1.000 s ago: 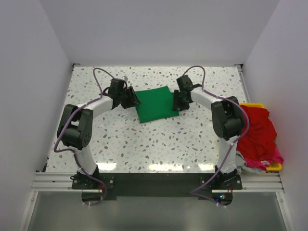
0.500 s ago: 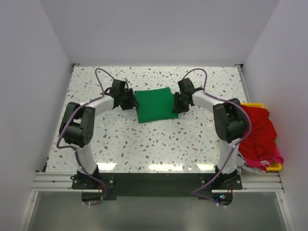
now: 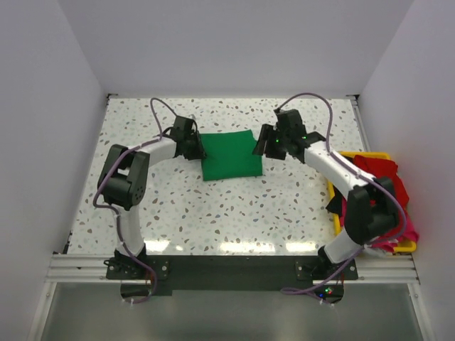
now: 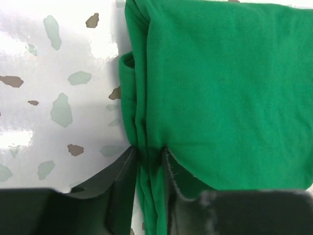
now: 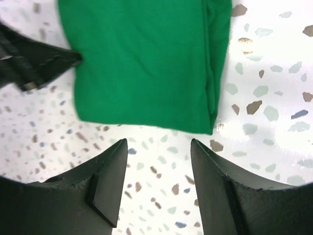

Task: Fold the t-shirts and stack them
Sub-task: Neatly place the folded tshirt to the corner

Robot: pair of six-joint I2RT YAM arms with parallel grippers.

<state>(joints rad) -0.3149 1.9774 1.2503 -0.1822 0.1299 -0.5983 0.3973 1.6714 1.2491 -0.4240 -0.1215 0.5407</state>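
Observation:
A bright green t-shirt [image 3: 229, 155] lies folded into a neat rectangle on the speckled table, a little behind the middle. My left gripper [image 3: 199, 148] is shut on the layered left edge of this shirt; the left wrist view shows the green folds [image 4: 225, 88] pinched between both fingers [image 4: 122, 186]. My right gripper [image 3: 262, 145] hovers open at the shirt's right edge. In the right wrist view the shirt [image 5: 142, 63] lies beyond the spread fingertips [image 5: 115, 161], with only table between them. More t-shirts, red [image 3: 384, 186] and pink [image 3: 411, 231], are heaped at the right.
The yellow bin [image 3: 334, 206] holding the red and pink heap sits at the table's right edge, beside the right arm. White walls close in the left, back and right. My left gripper [image 5: 34, 63] also shows in the right wrist view.
My right gripper has opened, let go of the green shirt's right edge and drawn back, its arm swinging outward. My left gripper has closed tighter on the left edge. The shirt now lies squarer.

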